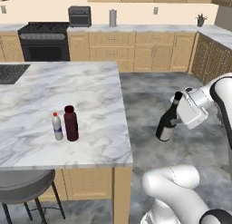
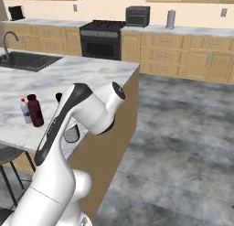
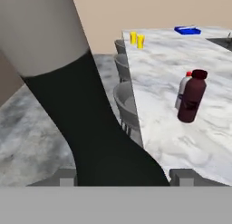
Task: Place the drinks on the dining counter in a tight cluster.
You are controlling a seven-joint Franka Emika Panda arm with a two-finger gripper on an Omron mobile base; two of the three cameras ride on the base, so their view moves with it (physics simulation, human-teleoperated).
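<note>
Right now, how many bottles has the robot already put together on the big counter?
Two. The small clear bottle and the maroon bottle already stand side by side on the dining counter. The wine bottle is in hand: the gripper holds it near the neck, tilted, out over the floor past the counter's edge. Left to do: carry it over and set it down close beside the other two.

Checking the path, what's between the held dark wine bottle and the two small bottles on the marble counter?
In the left base view, only bare marble and the counter edge separate the dark wine bottle from the stout maroon bottle and small clear bottle.
</note>
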